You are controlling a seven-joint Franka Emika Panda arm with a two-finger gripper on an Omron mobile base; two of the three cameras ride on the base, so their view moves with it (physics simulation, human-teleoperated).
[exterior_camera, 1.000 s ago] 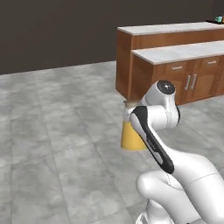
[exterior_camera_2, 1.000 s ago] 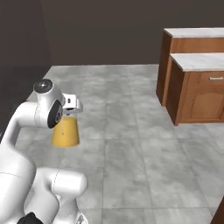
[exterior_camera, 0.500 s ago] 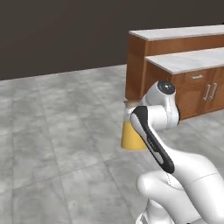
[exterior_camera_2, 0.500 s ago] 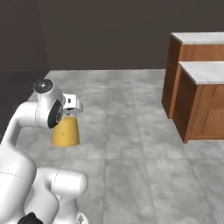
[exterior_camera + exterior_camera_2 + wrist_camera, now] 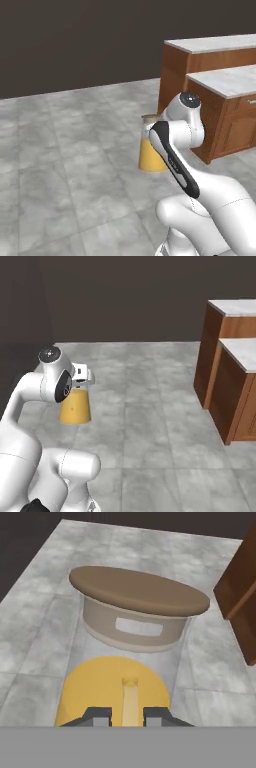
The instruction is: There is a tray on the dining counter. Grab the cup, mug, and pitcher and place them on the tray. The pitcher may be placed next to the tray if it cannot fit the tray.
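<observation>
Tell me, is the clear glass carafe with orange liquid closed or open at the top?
Closed: the round brown cork-like lid sits on the clear glass carafe, covering its mouth.

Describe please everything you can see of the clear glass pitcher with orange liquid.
The clear glass conical pitcher widens toward its base and holds orange liquid in its lower part. A round brown cork-like lid with a pale collar closes its top. It stands upright, raised above the grey tiled floor. The gripper is shut on its thin handle, just below the white arm's wrist.
</observation>
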